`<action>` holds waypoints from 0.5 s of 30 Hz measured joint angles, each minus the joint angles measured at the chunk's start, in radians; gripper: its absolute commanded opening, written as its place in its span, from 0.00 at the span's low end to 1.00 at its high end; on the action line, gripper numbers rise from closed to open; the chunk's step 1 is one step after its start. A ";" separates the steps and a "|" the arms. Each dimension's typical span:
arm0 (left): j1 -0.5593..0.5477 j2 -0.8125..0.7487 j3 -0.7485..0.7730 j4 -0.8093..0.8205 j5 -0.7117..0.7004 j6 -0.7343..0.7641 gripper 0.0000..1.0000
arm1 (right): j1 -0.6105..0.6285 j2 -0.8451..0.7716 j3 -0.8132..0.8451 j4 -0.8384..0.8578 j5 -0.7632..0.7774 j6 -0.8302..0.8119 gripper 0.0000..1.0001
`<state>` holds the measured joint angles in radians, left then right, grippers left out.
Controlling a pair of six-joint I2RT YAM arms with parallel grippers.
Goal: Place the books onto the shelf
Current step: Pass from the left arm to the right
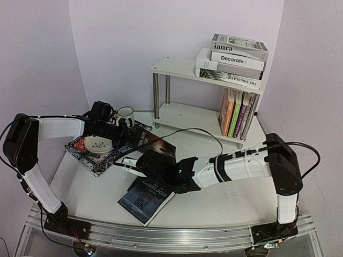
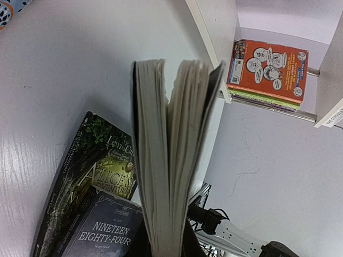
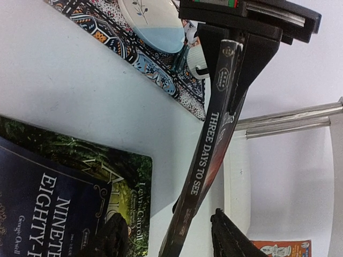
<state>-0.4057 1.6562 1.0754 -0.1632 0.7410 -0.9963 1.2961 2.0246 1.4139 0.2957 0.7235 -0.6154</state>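
Handover, prob.: left claw clamped on "Three Days to See" bk, held upright just in front of shelf. Right claw half open astride bk's lower end, no grip yet. Nxt: right must pinch firm before left lets go.

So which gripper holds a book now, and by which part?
The left gripper grips the dark book, "Three Days to See", at one end, across its covers. The right gripper stands open around the other end.
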 measured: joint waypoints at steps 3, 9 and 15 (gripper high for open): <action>0.000 0.000 -0.008 0.006 0.000 -0.001 0.00 | 0.000 0.039 0.029 0.034 0.032 -0.032 0.44; 0.000 -0.003 -0.024 0.008 0.002 -0.001 0.00 | -0.001 0.106 0.072 0.088 0.081 -0.092 0.37; 0.000 -0.004 -0.034 0.009 0.009 0.000 0.00 | -0.002 0.142 0.091 0.121 0.120 -0.135 0.16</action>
<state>-0.4057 1.6524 1.0415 -0.1547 0.7504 -0.9962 1.2939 2.1666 1.5052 0.4171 0.8440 -0.7509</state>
